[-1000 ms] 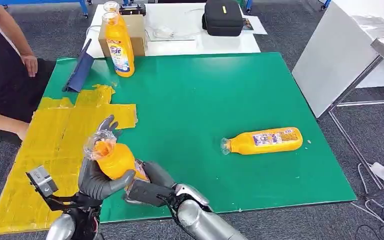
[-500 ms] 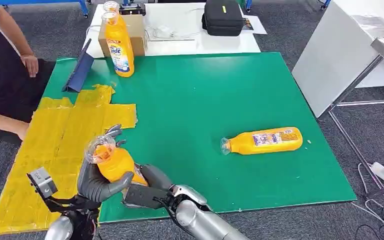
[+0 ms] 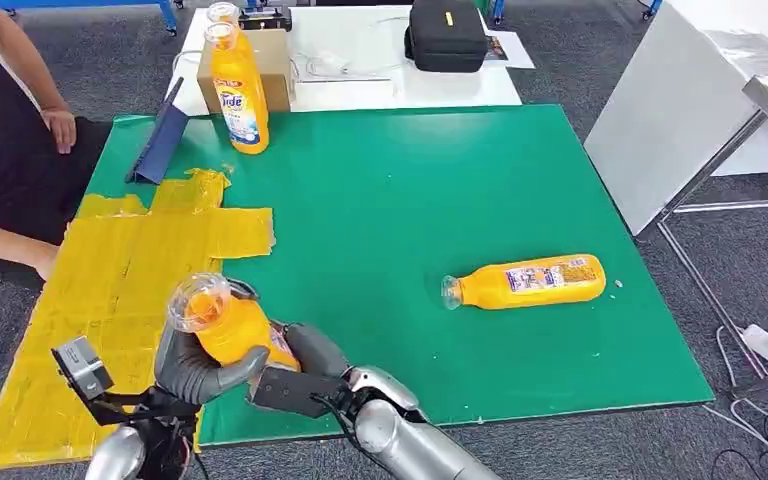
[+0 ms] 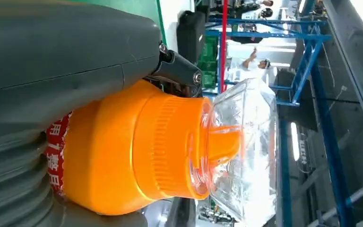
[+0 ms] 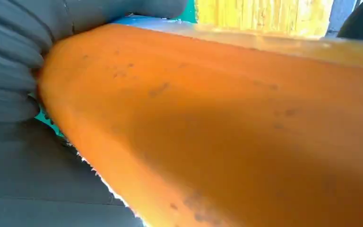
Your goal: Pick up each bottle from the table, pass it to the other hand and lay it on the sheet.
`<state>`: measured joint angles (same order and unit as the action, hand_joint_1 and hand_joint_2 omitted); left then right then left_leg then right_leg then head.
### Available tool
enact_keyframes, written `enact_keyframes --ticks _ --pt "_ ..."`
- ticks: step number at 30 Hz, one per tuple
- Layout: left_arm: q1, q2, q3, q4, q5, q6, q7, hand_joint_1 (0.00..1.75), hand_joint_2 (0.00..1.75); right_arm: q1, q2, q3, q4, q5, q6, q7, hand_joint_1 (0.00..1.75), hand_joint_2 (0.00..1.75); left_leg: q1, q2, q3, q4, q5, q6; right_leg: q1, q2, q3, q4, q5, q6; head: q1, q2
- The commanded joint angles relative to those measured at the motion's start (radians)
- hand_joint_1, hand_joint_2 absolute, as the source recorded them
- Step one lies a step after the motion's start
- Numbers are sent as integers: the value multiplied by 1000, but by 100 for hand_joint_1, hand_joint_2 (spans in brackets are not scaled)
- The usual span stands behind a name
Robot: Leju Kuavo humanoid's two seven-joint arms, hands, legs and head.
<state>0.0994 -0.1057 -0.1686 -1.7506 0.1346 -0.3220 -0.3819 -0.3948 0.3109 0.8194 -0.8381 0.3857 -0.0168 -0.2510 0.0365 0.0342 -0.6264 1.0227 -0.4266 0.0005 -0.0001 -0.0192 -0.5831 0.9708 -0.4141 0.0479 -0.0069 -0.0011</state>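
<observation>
So I'm looking down at the green table (image 3: 410,200), which is taking up most of the head view, and the yellow sheet (image 3: 110,270) is covering its left side down toward the near-left corner. A person's arm (image 3: 5,245) is resting along the left edge beside the sheet. One orange bottle (image 3: 525,282) is lying flat near the right edge, neck pointing left toward the middle, and another bottle (image 3: 238,92) is standing upright at the far edge near the far-left corner.

The bottle in play (image 3: 228,325) is hanging over the near edge, right at the sheet's right border. Both hands are on it: my left hand (image 3: 192,362) is wrapping around the upper body just under the clear cap, and my right hand (image 3: 295,375) is gripping the lower end from the right. In the left wrist view the orange neck and clear cap (image 4: 236,151) are sticking out past the fingers.

Its long axis is running tilted, cap up and leaning left toward the sheet. I'd say the handover is mid-way; the left hand is the one nearer the sheet, so the right needs letting go first, then a lay-down to the left
</observation>
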Motion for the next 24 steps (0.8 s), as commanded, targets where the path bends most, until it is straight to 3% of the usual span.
enact_keyframes --ticks 1,5,6,9,12,15,17,21,24 --pt "8 16 -42 -10 -98 15 -24 175 175 -29 -108 -96 -208 108 -116 74 0 175 -3 -5 3 0 -1 3 -3 -1 3 1 -2 0 0 0" --pt "22 17 -11 -33 -204 83 -51 175 175 -40 -177 -197 -307 164 -111 121 0 175 -3 -6 2 0 0 3 -3 -2 3 2 -2 0 0 0" --pt "22 18 5 -41 -255 120 -68 175 175 -44 -212 -232 -328 183 -108 130 0 0 -2 -4 1 0 0 2 -2 -1 2 1 -1 0 0 0" --pt "12 7 62 -46 -335 191 -92 175 175 -44 -290 -322 -342 206 -82 133 0 0 -3 -7 2 -1 1 3 -3 -3 3 0 -1 0 0 0" --pt "11 -1 79 -50 -369 205 -103 175 175 -30 -294 -355 -343 228 -64 120 0 0 -5 -9 3 -1 0 4 -4 -5 5 1 -1 0 0 0" --pt "20 -11 90 -71 -610 383 -152 175 175 13 -360 -399 -376 269 -55 121 0 0 -5 -8 4 -1 0 4 -4 -4 6 0 -1 0 0 0" --pt "29 -18 69 -71 -899 590 -158 175 175 53 -412 -454 -423 258 -38 104 0 0 -3 -8 1 0 1 2 -2 -7 4 -1 0 0 0 0" --pt "37 3 1 -3 -1089 713 -92 175 175 105 -490 -543 -504 247 5 80 0 0 -6 -16 3 -1 1 4 -4 -12 7 -1 -3 1 -1 0" --pt "36 4 -3 7 -1092 723 -93 175 175 107 -488 -546 -513 246 11 81 0 0 -5 -9 1 -1 1 3 -4 -7 4 0 -1 1 0 0"
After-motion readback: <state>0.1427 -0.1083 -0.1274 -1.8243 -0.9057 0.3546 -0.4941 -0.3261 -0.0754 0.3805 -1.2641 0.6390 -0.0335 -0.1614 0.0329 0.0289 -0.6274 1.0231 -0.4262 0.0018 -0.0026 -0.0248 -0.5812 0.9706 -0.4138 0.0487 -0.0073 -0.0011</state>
